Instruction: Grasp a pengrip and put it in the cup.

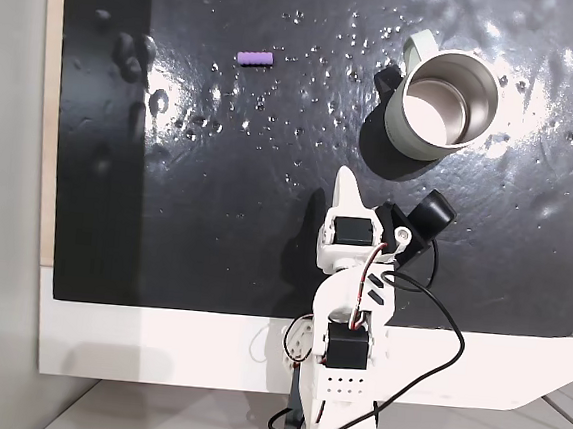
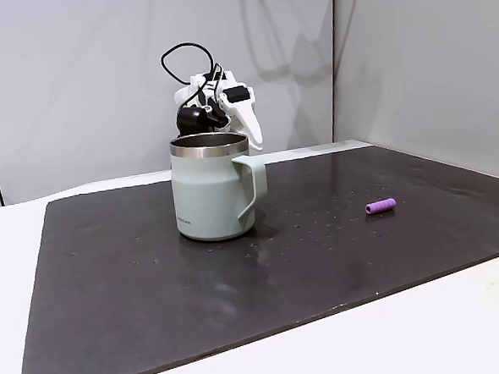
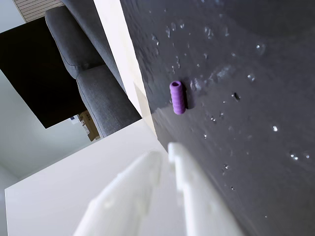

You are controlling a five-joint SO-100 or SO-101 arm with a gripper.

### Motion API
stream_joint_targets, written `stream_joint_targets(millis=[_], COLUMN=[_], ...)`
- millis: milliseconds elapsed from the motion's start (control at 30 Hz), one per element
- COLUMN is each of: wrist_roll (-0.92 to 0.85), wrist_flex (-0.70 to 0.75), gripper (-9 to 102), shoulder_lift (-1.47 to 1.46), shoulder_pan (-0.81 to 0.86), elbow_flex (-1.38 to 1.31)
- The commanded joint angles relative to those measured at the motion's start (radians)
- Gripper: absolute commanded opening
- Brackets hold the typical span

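The small light-purple ribbed pengrip (image 1: 253,58) (image 2: 381,205) (image 3: 177,97) lies on its side on the black mat, alone and far from the arm. A pale grey-green cup (image 1: 442,106) (image 2: 211,189) with a steel interior stands upright, with nothing visible inside it. My white gripper (image 1: 347,178) (image 2: 252,134) (image 3: 165,150) hovers above the mat near the arm's base, behind the cup in a fixed view. Its fingers lie together and hold nothing. In the wrist view the pengrip sits well beyond the fingertips.
The black mat (image 1: 216,218) is wrinkled and glossy and rests on a white table (image 1: 154,349). A wooden strip (image 1: 45,103) borders the mat's left edge. A grey sofa (image 3: 93,73) stands past the table edge. Grey walls (image 2: 411,58) close the far side.
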Motion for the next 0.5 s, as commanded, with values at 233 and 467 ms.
stream_joint_targets(millis=[233, 467], wrist_roll=[-0.021, -0.025], wrist_flex=[0.005, 0.012], gripper=[0, 0], shoulder_lift=[0.012, 0.012], shoulder_pan=[-0.011, -0.012], elbow_flex=[0.054, 0.049])
